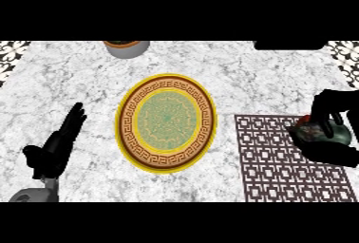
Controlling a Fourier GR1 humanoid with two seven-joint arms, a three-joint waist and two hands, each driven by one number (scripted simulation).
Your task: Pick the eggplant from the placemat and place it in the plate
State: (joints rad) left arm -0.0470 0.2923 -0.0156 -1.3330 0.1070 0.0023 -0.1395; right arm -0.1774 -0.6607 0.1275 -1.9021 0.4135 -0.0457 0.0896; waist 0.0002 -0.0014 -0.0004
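The right robot hand (pixel 335 102) curls around the eggplant (pixel 335 136) at the placemat's (pixel 280 161) right edge. The eggplant looks smooth, light and probably slippery, so wrapping its middle suits it. The left robot hand (pixel 60 142) rests open.

I'm working in what looks like a kitchen: a marble counter (pixel 70 85) carries an ornate dinner plate (pixel 166 123), a lattice placemat (pixel 280 166) just right of the plate, and a grey pot (pixel 127 47) beyond the plate.
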